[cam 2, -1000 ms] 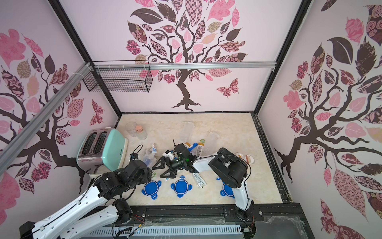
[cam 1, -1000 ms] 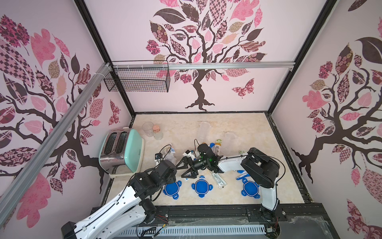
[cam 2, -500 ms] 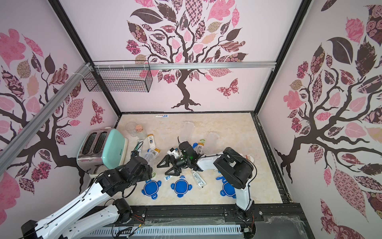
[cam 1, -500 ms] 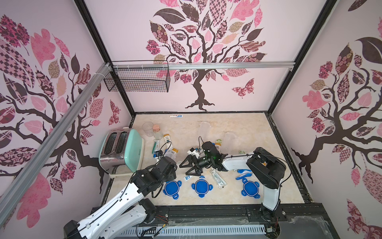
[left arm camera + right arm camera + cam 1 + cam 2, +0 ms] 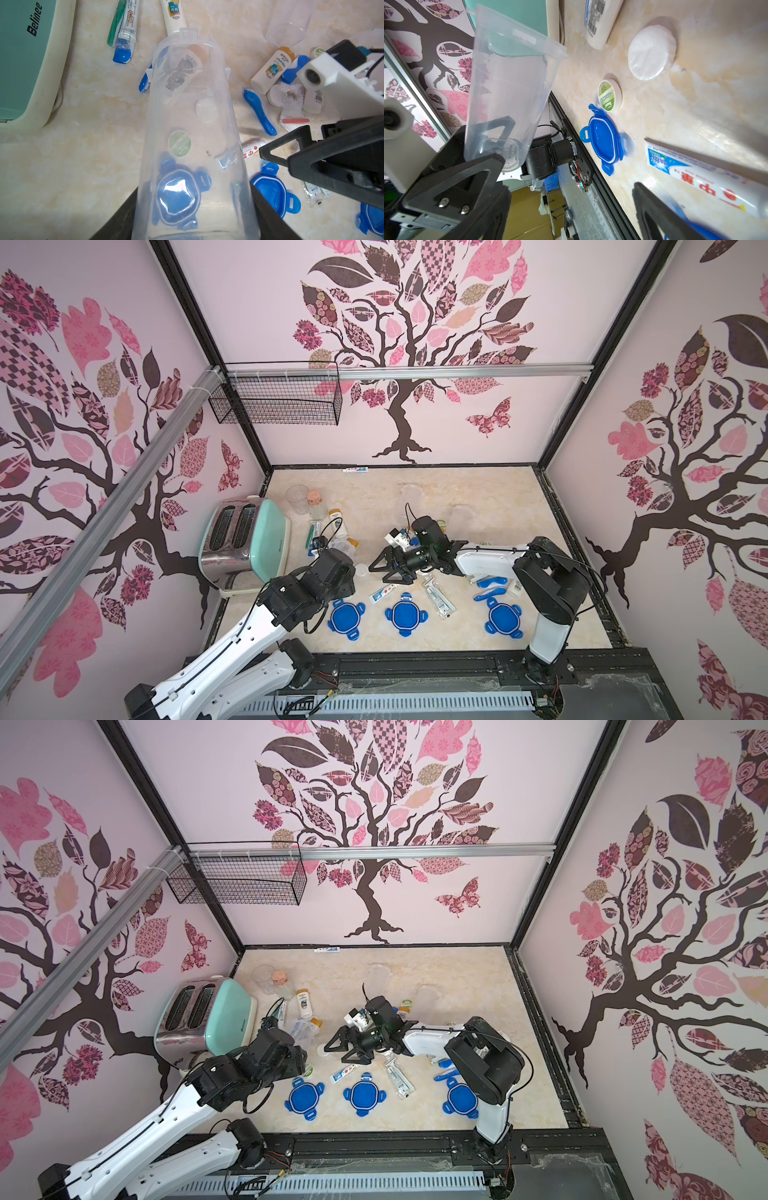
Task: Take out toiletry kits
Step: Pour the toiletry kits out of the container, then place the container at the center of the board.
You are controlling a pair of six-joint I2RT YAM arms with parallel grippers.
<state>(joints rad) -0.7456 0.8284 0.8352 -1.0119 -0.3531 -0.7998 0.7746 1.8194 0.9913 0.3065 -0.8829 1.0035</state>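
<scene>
past three blue lids (image 5: 347, 616) at the front, grips a clear canister (image 5: 193, 124) by its base in the left gripper (image 5: 193, 220), mouth tilted toward the desk (image 5: 478, 489). alongside, holds the right gripper (image 5: 384, 570) splayed and empty close by a toothpaste tube (image 5: 381, 595). beyond, toiletry kits (image 5: 336, 516) strewn loose on the desk: bottles (image 5: 270, 70), toothbrushes (image 5: 259, 112), round tubs (image 5: 609, 96)

Bright, even light; wide-angle edge distortion, blurred foreground in wrist views.

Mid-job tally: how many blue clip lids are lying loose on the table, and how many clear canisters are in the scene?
blue clip lids: 3
clear canisters: 3, one in the left pincer
total: 6
</scene>
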